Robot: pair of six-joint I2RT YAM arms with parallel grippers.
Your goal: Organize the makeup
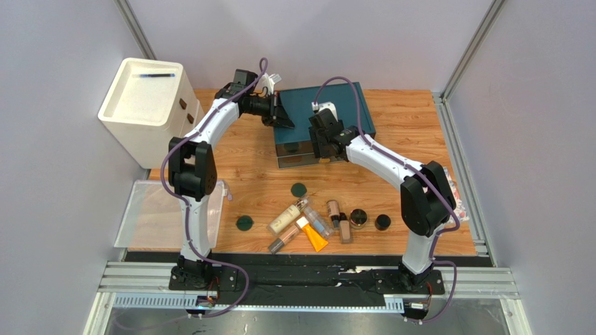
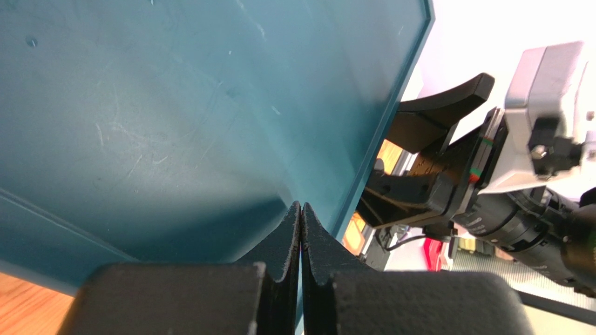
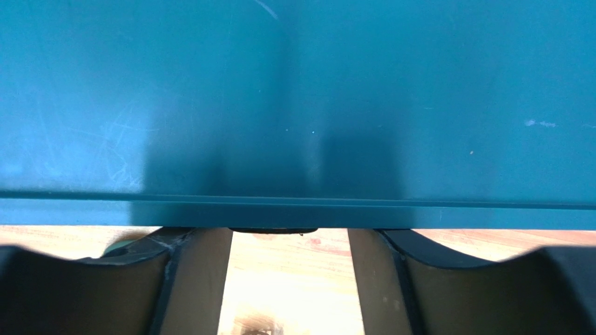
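Seen from above, a teal plastic box with clear drawers (image 1: 343, 105) sits at the back of a wooden table (image 1: 413, 132). The left fingers (image 2: 283, 241), pressed together, lie against its top near the left edge. The right fingers (image 3: 196, 272) are spread at its front edge. The makeup (image 1: 283, 218) (small bottles, tubes, jars, discs) lies loose near the front, untouched. Likely step: opening a drawer — brace the box firmly, centre on the pull, draw straight outward.

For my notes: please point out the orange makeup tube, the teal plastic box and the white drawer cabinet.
Orange makeup tube (image 1: 317, 239), top external view, its body.
Teal plastic box (image 1: 348, 103), top external view, its lid.
White drawer cabinet (image 1: 140, 101), top external view, its top.
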